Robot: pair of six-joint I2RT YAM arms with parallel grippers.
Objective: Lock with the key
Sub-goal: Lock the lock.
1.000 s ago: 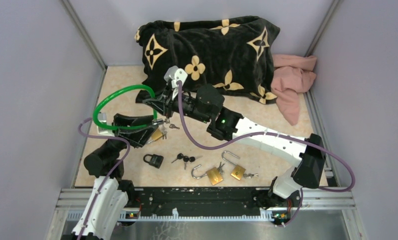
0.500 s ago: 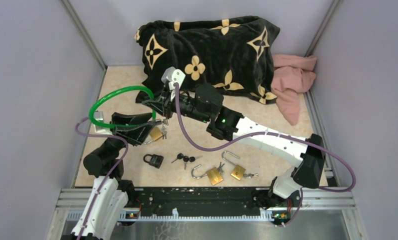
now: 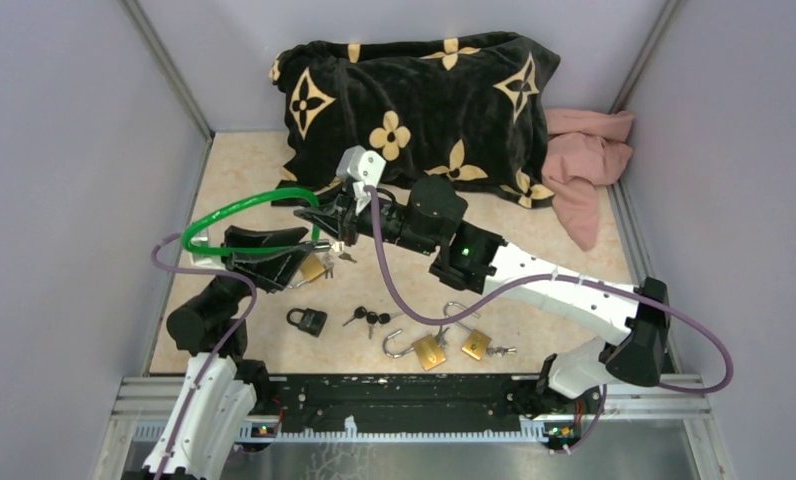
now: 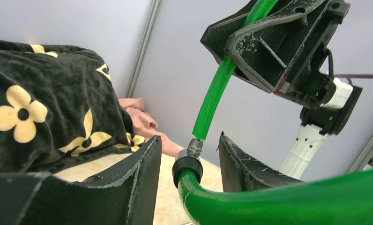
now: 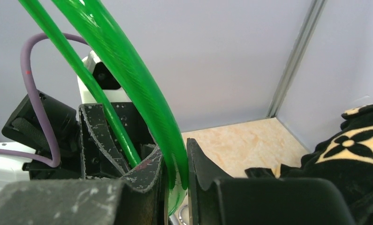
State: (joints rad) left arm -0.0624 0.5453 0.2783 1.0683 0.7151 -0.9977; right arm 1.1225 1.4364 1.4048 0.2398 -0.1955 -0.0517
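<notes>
The green cable lock (image 3: 236, 208) forms a raised loop at left, with a metal-and-black collar (image 4: 190, 157).

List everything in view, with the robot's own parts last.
cable lock: one, green, left, raised off the table
brass padlocks: three, two open at front centre, one by the left gripper
black padlock: one, front left
keys: one loose bunch, dark-headed, front centre; more at the brass padlocks
blanket: one, black with gold flowers, back
cloth: one, pink, back right
table: one, beige
left gripper: open around the cable end
right gripper: shut on the cable
</notes>
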